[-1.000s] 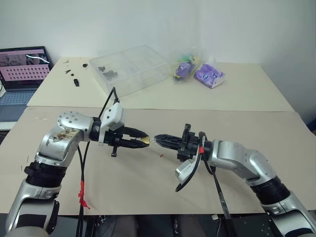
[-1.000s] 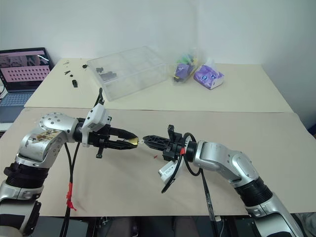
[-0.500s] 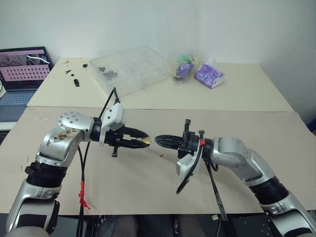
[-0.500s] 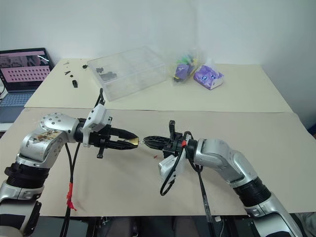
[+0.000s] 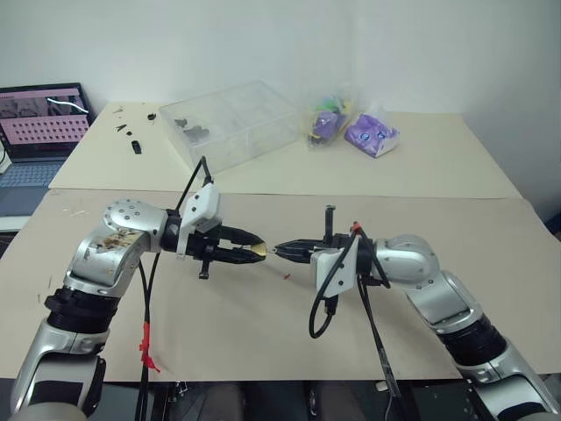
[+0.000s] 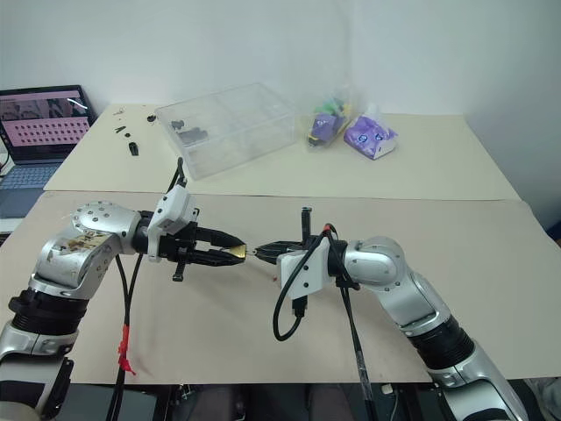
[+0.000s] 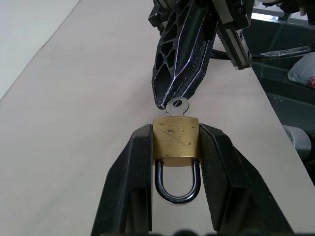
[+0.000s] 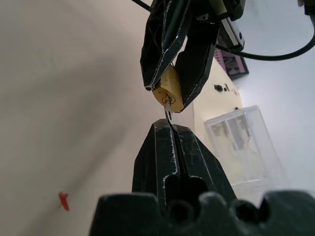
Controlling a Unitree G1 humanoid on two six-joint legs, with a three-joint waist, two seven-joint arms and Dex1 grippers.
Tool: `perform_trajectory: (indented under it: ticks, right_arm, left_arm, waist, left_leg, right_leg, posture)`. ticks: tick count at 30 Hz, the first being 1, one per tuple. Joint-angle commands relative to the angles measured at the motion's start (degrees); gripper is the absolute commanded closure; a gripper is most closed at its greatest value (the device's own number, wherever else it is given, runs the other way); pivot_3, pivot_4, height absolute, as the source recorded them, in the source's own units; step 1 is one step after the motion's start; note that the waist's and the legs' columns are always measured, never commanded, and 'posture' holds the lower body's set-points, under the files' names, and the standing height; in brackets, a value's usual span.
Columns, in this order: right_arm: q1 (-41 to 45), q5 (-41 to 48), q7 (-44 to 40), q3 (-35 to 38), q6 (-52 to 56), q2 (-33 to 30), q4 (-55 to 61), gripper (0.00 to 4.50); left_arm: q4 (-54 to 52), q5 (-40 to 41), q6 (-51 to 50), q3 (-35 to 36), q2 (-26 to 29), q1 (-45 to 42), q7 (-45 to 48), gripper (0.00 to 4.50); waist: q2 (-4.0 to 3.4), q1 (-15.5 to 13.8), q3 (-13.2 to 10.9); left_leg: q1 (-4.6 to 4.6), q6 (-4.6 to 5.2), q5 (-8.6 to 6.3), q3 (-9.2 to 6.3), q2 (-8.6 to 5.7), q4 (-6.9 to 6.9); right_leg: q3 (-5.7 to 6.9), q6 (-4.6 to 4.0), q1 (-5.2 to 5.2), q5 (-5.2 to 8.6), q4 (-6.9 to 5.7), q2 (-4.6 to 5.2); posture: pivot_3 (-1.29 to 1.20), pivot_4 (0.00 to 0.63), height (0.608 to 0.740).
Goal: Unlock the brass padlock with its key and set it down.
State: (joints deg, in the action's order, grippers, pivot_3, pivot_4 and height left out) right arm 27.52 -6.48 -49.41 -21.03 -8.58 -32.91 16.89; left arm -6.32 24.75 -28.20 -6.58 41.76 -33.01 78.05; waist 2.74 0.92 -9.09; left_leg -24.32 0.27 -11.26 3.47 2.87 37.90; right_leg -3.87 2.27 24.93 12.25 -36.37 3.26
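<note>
The brass padlock (image 7: pixel 176 140) is clamped between the two black fingers of my left gripper (image 5: pixel 254 251), held above the tan table with its silver shackle (image 7: pixel 177 189) pointing back toward the wrist. Both shackle legs sit in the body. My right gripper (image 5: pixel 282 250) faces it from the right, shut on the key (image 7: pixel 177 104). The key's silver head shows at the fingertips, and its blade goes into the padlock's underside (image 8: pixel 168 114).
A red speck (image 5: pixel 287 277) lies on the table below the grippers. A clear plastic box (image 5: pixel 232 123), purple packs (image 5: pixel 371 133) and small black parts (image 5: pixel 131 140) sit at the back. A laptop (image 5: pixel 39 123) stands far left. A black cable (image 5: pixel 324 307) loops under the right wrist.
My right wrist has rolled about its own line, swinging its white camera mount up and round, while the fingertips stayed at the padlock. The left arm and the padlock have kept still.
</note>
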Motion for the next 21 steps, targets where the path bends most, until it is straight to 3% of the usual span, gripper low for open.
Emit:
perform_trajectory:
  ticks: [1, 11, 17, 21]
  right_arm:
    - [0.01, 5.62, -1.81, 0.73, 6.03, 1.62, 6.38, 4.45]
    - [0.82, 9.21, -3.21, 1.36, 16.21, 2.89, 9.76, 4.45]
    - [0.63, 3.43, -0.81, 2.06, 11.3, 0.79, 6.14, 4.45]
    - [-0.68, -0.4, 1.16, 2.07, 6.41, -0.9, 3.66, 3.39]
  left_arm:
    - [-1.03, 0.28, 0.66, 1.07, -0.07, -0.58, -1.68, 3.65]
    - [-1.11, 0.54, 0.63, 0.94, 0.35, -0.51, -2.18, 3.65]
    - [-1.11, 0.59, 0.51, 0.85, 0.45, -0.58, -2.19, 3.65]
    - [-1.1, 0.64, 0.43, 0.77, 0.6, -0.6, -2.17, 3.65]
  waist:
    - [0.0, -0.05, 0.0]
    - [0.0, -0.13, 0.0]
    - [0.0, -0.12, 0.0]
    - [0.0, -0.12, 0.0]
  left_leg:
    - [0.0, 0.0, 0.0, 0.0, 0.0, 0.0]
    - [0.06, -0.01, 0.0, -0.01, -0.01, 0.01]
    - [0.08, -0.03, 0.02, 0.0, -0.01, 0.02]
    - [0.06, -0.03, 0.02, -0.01, -0.01, 0.02]
  right_leg:
    - [0.0, 0.0, 0.0, 0.0, 0.0, 0.0]
    - [0.0, -0.08, 0.08, 0.13, -0.37, -0.01]
    - [0.0, 0.02, 0.09, 0.2, -0.4, -0.01]
    - [0.0, 0.22, 0.11, 0.36, -0.42, -0.02]
  posture:
    - [0.0, 0.15, 0.74]
    - [0.0, 0.15, 0.74]
    - [0.0, 0.15, 0.74]
    - [0.0, 0.15, 0.74]
